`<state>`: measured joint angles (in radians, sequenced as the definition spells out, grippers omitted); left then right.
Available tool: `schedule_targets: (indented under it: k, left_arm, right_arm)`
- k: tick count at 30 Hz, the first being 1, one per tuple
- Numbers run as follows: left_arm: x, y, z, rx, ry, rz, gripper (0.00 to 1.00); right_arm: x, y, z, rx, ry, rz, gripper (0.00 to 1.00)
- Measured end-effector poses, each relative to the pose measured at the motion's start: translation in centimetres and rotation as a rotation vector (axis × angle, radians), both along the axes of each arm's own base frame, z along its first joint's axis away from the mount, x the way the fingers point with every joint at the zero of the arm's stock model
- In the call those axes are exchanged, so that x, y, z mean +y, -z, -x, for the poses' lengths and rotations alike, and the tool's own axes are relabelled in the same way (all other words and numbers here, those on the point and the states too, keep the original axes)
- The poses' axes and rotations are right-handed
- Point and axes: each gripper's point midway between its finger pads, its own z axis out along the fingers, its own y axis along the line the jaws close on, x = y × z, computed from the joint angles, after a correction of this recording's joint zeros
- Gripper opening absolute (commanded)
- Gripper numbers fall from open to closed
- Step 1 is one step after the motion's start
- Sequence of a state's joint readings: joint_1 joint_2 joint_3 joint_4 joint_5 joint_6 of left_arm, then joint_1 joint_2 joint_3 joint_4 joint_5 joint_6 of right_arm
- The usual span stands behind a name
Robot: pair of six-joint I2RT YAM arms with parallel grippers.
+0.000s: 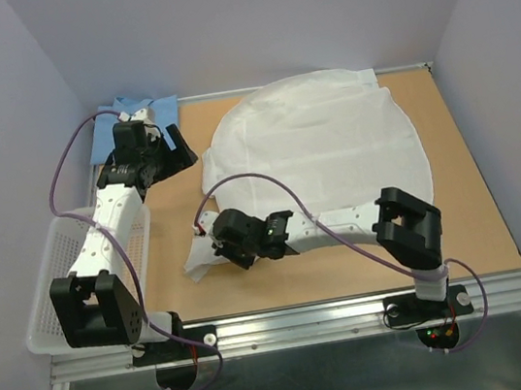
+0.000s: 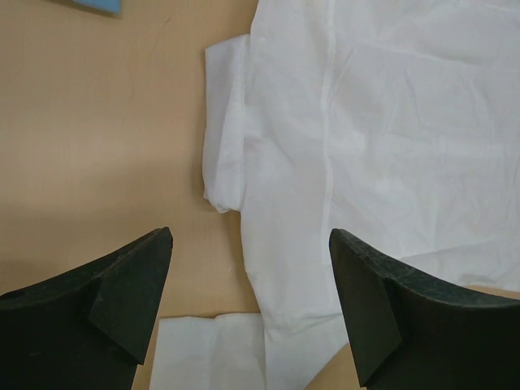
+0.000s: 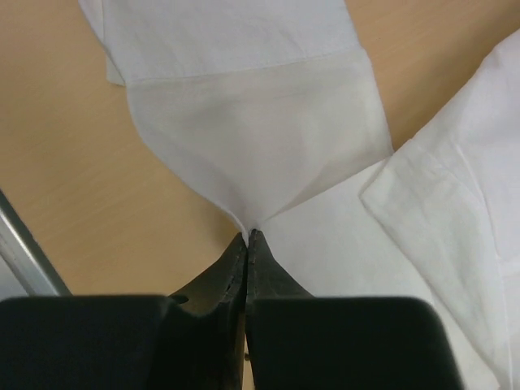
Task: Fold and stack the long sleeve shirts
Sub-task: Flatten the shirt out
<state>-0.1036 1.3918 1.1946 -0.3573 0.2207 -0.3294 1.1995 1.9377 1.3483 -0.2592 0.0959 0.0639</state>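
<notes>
The white shirt (image 1: 322, 146) lies spread out over the middle and right of the table. One sleeve runs toward the near left. My right gripper (image 1: 208, 234) is shut on that sleeve short of its cuff. In the right wrist view the jaws (image 3: 248, 236) pinch the edge of the white sleeve (image 3: 244, 122), which is lifted. The light blue shirt (image 1: 145, 109) lies folded at the far left corner. My left gripper (image 1: 180, 146) is open and empty beside it, over the white shirt's left edge (image 2: 390, 122). A corner of the blue shirt (image 2: 97, 5) shows at the top of the left wrist view.
A white mesh basket (image 1: 47, 276) stands off the table's left side, under the left arm. A metal rail (image 1: 309, 320) runs along the near edge. Grey walls close in the table at the back and sides.
</notes>
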Motion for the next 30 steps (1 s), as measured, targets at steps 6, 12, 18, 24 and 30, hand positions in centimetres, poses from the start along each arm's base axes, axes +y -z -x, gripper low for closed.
schedule_targets:
  k: [6,12,18,24,30]
  left_arm:
    - [0.0,-1.0,0.3,-0.032,0.015,-0.007,0.90]
    - [-0.2,-1.2,0.5,-0.043,0.036,-0.019,0.90]
    - [-1.3,0.5,1.3,-0.013,0.072,-0.017,0.90]
    - [-2.8,5.3,4.5,0.107,0.125,-0.012,0.90]
    - [-4.6,7.4,7.0,0.161,0.168,0.005,0.90]
  right_arm:
    - [-1.5,-7.8,1.5,0.018,-0.028,-0.055,0.01]
    - [-1.1,-20.3,2.8,0.001,-0.075,-0.265,0.01]
    - [-2.8,-20.5,3.5,0.030,-0.054,-0.255,0.01]
    - [-5.6,-10.6,3.3,0.143,0.023,-0.038,0.01]
    - [-7.8,-9.3,0.8,0.151,0.133,-0.018,0.01]
